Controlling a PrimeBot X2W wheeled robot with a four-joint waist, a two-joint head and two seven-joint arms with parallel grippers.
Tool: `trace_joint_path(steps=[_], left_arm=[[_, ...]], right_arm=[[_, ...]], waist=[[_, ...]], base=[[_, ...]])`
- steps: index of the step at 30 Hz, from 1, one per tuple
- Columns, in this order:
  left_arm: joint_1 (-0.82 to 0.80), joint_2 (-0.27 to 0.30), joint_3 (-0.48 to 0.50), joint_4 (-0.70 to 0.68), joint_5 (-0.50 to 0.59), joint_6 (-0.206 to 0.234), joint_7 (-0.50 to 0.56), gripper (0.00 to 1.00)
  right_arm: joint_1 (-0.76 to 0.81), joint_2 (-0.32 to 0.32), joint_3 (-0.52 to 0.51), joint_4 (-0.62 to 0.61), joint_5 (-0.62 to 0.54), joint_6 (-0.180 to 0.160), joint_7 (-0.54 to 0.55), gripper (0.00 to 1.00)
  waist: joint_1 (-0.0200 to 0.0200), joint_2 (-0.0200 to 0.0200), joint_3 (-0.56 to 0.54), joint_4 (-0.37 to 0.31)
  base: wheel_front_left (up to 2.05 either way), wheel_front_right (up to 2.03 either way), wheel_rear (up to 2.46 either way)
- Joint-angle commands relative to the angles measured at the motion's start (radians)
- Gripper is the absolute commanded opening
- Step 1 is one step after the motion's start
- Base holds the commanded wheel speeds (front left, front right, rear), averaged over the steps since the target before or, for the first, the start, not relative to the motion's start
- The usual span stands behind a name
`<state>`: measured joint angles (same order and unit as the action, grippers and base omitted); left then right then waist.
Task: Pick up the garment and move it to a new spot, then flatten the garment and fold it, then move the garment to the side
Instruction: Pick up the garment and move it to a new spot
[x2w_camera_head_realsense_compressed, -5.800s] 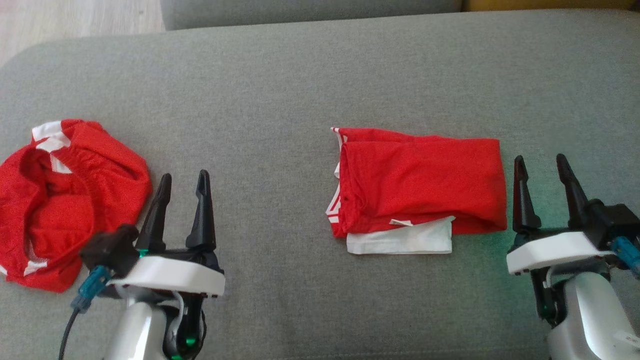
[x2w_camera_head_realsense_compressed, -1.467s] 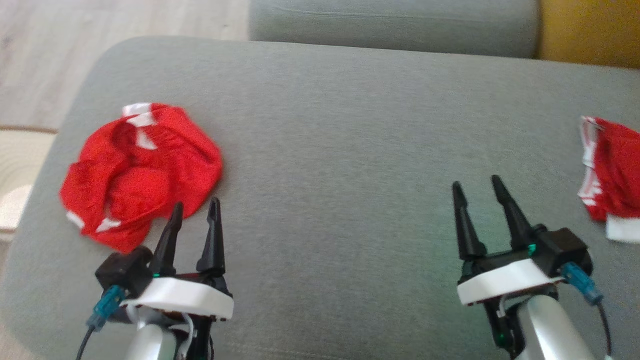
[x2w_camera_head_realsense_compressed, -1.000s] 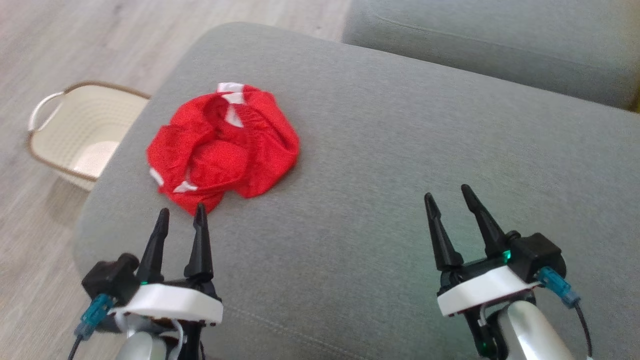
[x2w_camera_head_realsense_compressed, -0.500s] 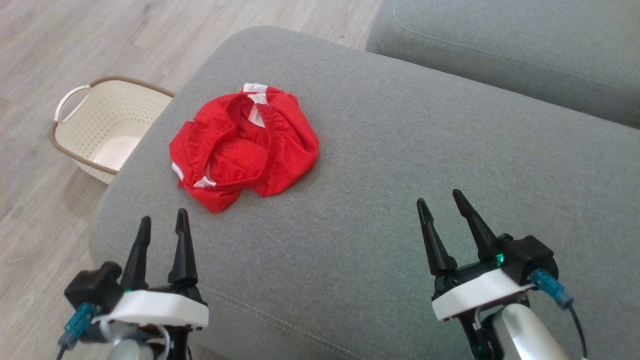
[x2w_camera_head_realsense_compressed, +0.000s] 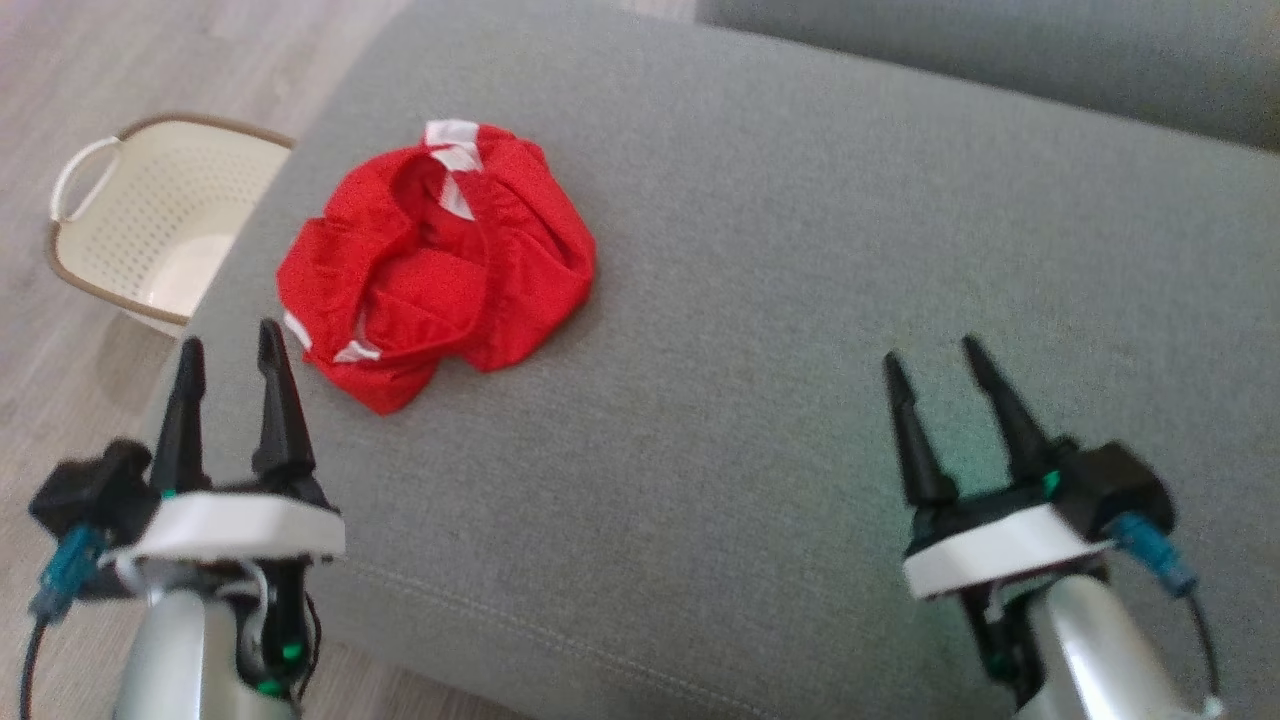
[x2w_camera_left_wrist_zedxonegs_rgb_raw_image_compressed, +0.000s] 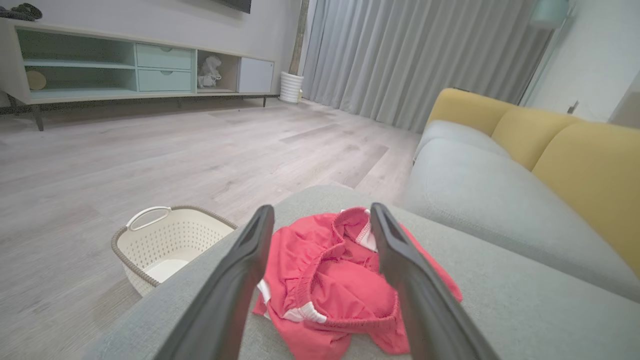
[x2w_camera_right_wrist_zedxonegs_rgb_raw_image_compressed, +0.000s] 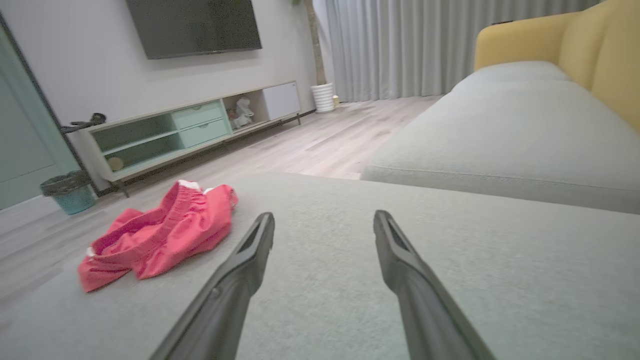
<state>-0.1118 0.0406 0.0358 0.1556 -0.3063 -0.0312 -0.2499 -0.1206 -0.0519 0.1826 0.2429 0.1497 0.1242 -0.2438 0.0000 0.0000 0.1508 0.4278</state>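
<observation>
Both spread, empty: left pincer (x2w_camera_head_realsense_compressed: 229, 336), right pincer (x2w_camera_head_realsense_compressed: 930, 352) | red shorts (x2w_camera_head_realsense_compressed: 435, 260) bunched on sofa cushion (x2w_camera_head_realsense_compressed: 800, 250) | best: left pinches waistband (x2w_camera_left_wrist_zedxonegs_rgb_raw_image_compressed: 306, 280) deep

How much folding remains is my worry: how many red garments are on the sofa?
1. A crumpled red garment lies on the grey cushion, near its left end, ahead of the left gripper. Others may be hidden.

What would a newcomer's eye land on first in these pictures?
The bright red garment grabs the eye first, lying crumpled near the left end of the grey sofa cushion. Next come the two dark-fingered grippers in the foreground, the left gripper just short of the garment and the right gripper over bare cushion, both open and empty. A cream perforated basket sits on the floor beside the cushion's left end.
</observation>
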Motion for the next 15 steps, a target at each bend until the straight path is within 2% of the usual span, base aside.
trace_joint_path(steps=[1, 8, 15], left_arm=[[-0.069, 0.014, 0.042, 0.007, 0.019, -0.01, -0.012, 1.0], [-0.277, 0.074, 0.013, 0.255, 0.062, -0.045, 0.014, 1.0], [-0.492, 0.139, -0.052, 0.497, 0.091, -0.074, 0.087, 1.0]], right_arm=[[-0.053, 0.002, -0.003, -0.054, -0.015, 0.007, 0.008, 1.0], [-0.08, -0.007, -0.139, -0.204, -0.083, 0.007, 0.074, 1.0], [-0.097, -0.031, -0.185, -0.338, -0.106, 0.007, 0.147, 1.0]], waist=[[0.0, 0.0, 0.05, -0.025], [0.0, 0.0, 0.158, -0.057], [0.0, 0.0, 0.24, -0.086]], base=[[0.0, 0.0, 0.0], [0.0, 0.0, 0.0], [0.0, 0.0, 0.0]])
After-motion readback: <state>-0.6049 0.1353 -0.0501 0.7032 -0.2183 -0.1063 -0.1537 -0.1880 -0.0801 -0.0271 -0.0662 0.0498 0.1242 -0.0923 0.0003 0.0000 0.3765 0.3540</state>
